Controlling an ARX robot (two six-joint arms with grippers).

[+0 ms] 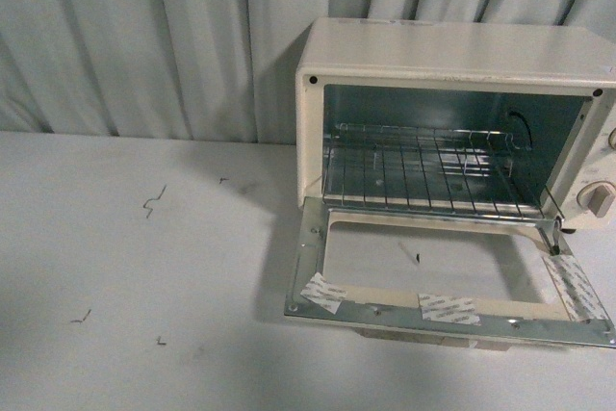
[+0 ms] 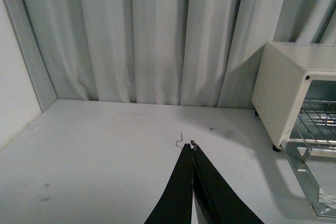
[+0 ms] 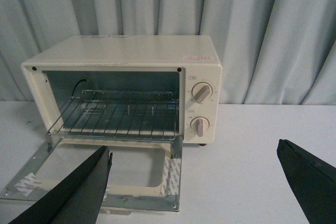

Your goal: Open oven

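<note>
Where the pale worktop (image 1: 144, 267) meets the grey-green curtain (image 1: 144, 36), one cream-white oven (image 1: 452, 55) stands at the right of the front view, close to the folds behind it. Its single drop-down door (image 1: 318, 267) lies fully lowered, flat and level with the worktop, its middle an empty opening inside a metal frame. Three strips of white tape are stuck on that frame: one at the near left corner (image 1: 321, 292), one along the near edge (image 1: 449, 308) and one down the right side (image 1: 576, 288). Inside the cavity one wire rack (image 1: 423, 175) sits level. In the right wrist view two round knobs show on the control panel, an upper knob (image 3: 202, 93) and a lower knob (image 3: 200, 125), one above the other.

Neither arm appears in the front view. The left gripper (image 2: 192, 148) shows in its own wrist view with its two dark fingers pressed together at the tips, clenched on nothing, above bare worktop and well apart from the oven's side wall. The right gripper (image 3: 194, 153) is spread wide, released and empty: one finger (image 3: 79, 192) sits over the lowered door's frame, the other (image 3: 310, 177) over bare worktop beyond the knob side, with the oven's front between them in that view.

A few small dark scuff marks dot the worktop, among them one squiggle (image 1: 152, 201) left of the oven.
</note>
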